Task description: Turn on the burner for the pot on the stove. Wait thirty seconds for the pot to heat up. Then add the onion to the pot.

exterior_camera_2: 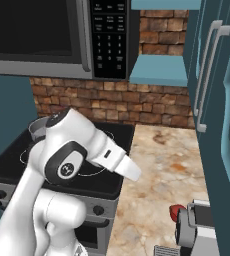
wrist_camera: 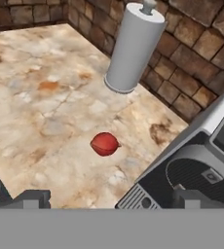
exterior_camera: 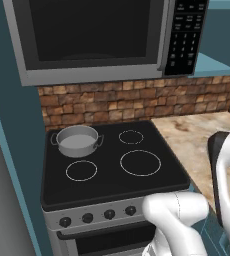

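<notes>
The onion [wrist_camera: 104, 144] lies on the counter [wrist_camera: 41, 82], out in the open. It sits between a grey roll holder [wrist_camera: 131, 46] by the brick wall and a dark grey machine [wrist_camera: 192, 170]. In the right base view it shows as a small red ball [exterior_camera_2: 177, 212] just beside that machine, well in from the counter's front edge.

The gripper [wrist_camera: 109, 198] looks down at the counter from above. Its two finger tips [wrist_camera: 33, 198] stand far apart at the bottom of the hand view, with nothing between them. The onion lies ahead of the jaws, up from the gap and about in line with its middle. It is round, so it has no long side to line up with.

The pot [exterior_camera: 77, 140] sits on the back left burner [exterior_camera: 62, 145] of the stove [exterior_camera: 137, 180], well apart from the onion. I cannot tell if the burner is on.

I think the next move is to go down and forward, so the onion ends up between the tips. The machine is close, so one finger could bump it.
</notes>
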Controlling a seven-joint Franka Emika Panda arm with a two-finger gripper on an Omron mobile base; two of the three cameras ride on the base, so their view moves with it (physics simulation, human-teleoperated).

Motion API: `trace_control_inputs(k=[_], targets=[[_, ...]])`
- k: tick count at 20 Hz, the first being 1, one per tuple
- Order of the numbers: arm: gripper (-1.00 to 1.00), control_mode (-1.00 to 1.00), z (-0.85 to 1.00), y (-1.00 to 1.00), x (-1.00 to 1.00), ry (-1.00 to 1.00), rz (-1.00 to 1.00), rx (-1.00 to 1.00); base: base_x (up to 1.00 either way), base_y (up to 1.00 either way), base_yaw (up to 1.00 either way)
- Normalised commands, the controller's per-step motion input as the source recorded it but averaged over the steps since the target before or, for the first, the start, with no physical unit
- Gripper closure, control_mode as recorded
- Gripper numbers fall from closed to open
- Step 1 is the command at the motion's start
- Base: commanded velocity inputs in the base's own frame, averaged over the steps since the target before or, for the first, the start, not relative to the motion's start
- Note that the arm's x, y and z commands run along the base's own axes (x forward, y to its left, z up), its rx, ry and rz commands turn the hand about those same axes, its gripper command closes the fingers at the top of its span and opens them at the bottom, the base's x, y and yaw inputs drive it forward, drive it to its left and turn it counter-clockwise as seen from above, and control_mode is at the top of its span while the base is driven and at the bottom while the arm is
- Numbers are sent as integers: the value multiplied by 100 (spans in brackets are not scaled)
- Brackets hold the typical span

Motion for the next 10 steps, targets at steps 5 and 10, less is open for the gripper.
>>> trace_control_inputs(k=[5,10], targets=[[-100,-100,-4,-31,3,0,-14,5,0,0,0],[-100,-100,-4,-5,0,0,0,3,0,0,0]])
